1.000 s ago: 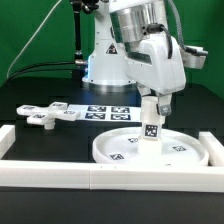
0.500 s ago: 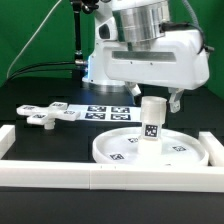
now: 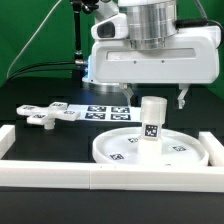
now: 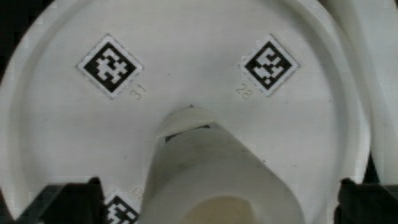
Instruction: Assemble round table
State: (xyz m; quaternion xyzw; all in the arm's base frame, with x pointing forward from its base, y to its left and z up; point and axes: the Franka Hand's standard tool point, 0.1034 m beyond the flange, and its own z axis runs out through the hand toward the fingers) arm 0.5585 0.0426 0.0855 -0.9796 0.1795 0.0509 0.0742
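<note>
The large rimmed round disc [image 3: 170, 155] lies flat on the black table near the front rail. The short cylindrical post [image 3: 151, 121] stands upright in its middle, tag facing the camera. My gripper [image 3: 157, 99] hovers just above the post's top, open, one finger to each side and touching nothing. The cross-shaped foot [image 3: 48, 113] lies loose on the table at the exterior view's left. In the wrist view I see the disc [image 4: 187, 60] with its tags, the post's top [image 4: 222, 180], and my dark fingertips [image 4: 71, 207] spread wide of it.
The marker board [image 3: 103, 111] lies behind the disc, by the robot's base. A long white border rail [image 3: 80, 174] runs along the front, and another rail piece [image 3: 6, 140] stands at the exterior view's left.
The gripper was just above the post's top a second ago. It has since turned at the wrist, kept the fingers spread, and stayed at the same height. The post stays upright on the disc.
</note>
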